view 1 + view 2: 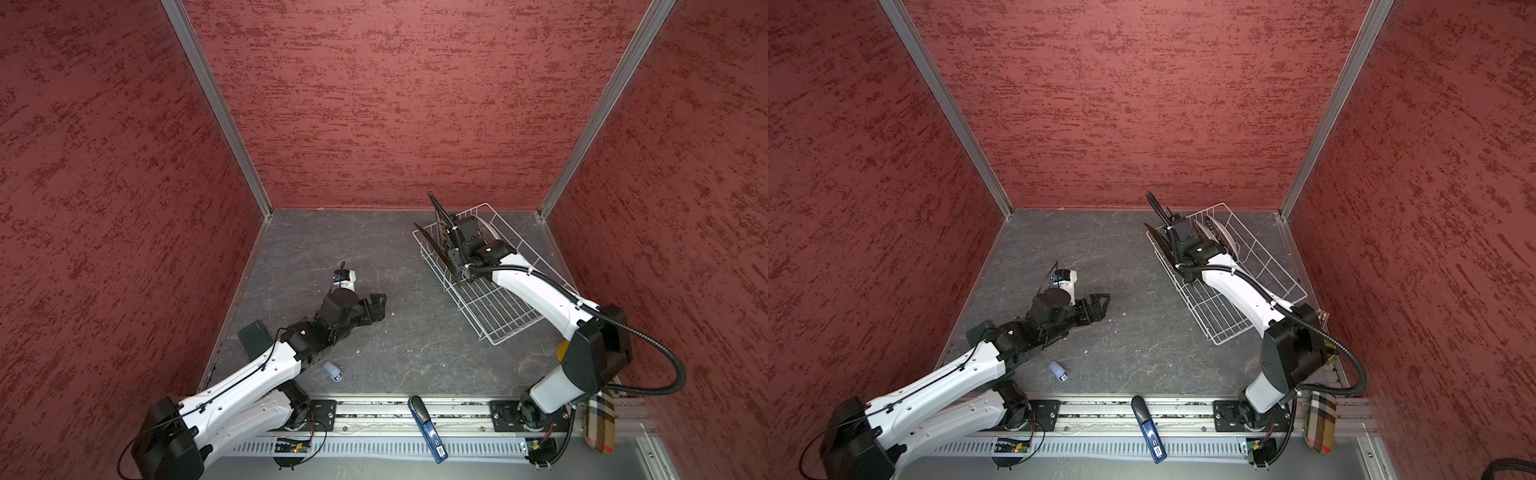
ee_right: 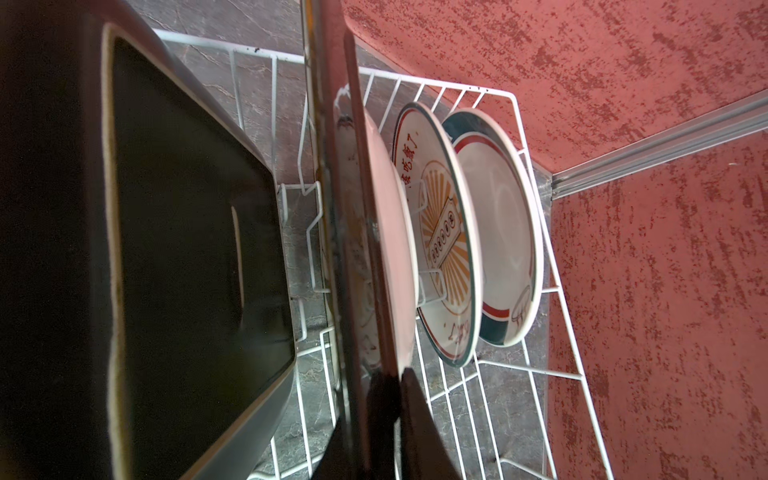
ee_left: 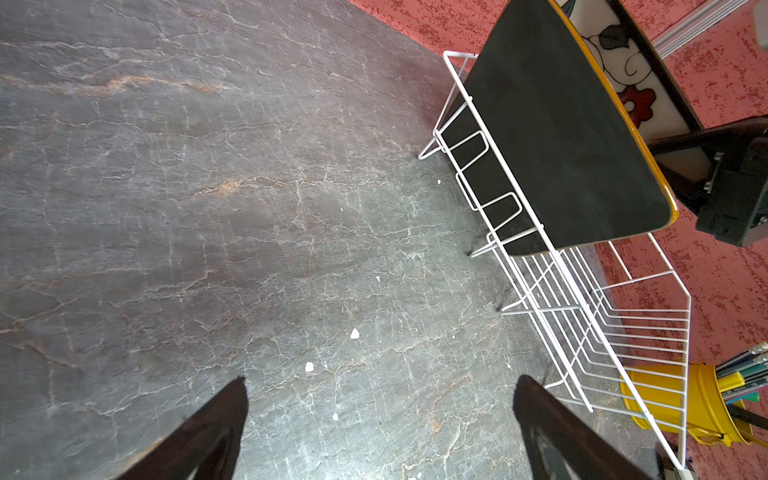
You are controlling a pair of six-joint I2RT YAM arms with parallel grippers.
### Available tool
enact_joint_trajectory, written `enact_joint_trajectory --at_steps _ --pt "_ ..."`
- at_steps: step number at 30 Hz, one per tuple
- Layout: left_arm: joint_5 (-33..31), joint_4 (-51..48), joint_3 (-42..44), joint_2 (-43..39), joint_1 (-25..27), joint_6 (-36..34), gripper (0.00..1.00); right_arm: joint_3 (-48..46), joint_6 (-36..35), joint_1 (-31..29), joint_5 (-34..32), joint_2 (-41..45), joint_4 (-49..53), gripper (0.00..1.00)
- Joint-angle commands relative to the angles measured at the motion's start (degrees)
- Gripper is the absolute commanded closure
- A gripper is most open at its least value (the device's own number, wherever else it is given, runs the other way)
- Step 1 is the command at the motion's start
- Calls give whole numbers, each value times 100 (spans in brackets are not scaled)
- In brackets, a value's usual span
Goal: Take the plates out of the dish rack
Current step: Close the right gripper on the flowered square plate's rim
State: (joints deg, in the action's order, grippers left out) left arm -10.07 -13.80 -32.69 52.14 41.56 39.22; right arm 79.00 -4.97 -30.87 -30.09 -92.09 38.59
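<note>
The white wire dish rack [image 1: 498, 316] [image 1: 1225, 316] stands at the back right. On its left side a dark brown square plate [image 3: 552, 137] [image 2: 187, 232] stands upright. To its right is the cream square plate with flowers [image 3: 631, 83], edge-on in the right wrist view [image 2: 340, 208]. My right gripper [image 2: 392, 376] is shut on that plate's rim. Further right stand a round white plate [image 2: 395, 232], an orange-sunburst plate [image 2: 440, 232] and a teal-rimmed plate [image 2: 507, 224]. My left gripper [image 1: 376, 305] [image 3: 382, 380] is open and empty, well above the table, left of the rack.
A yellow cup of pencils [image 3: 673, 399] stands just beyond the rack's front end. A small blue-grey bottle [image 1: 332, 370] lies near the left arm, a dark green card [image 1: 254, 334] beneath the arm. A blue tool [image 1: 428, 428] and a plaid pouch [image 1: 600, 424] lie on the front rail. Red walls enclose three sides.
</note>
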Motion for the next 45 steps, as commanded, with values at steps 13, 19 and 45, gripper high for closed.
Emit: enact_joint_trajectory --at_steps 13,19,45 --pt "-145 -41 -171 40 63 -20 0 -236 125 -108 -262 291 -567 100" --pt "-127 -1 -162 48 71 -20 1 -228 -50 -165 -216 494 -647 100" --pt "-143 -15 -208 -72 168 -119 4 -91 -320 -305 -134 1285 -931 100"
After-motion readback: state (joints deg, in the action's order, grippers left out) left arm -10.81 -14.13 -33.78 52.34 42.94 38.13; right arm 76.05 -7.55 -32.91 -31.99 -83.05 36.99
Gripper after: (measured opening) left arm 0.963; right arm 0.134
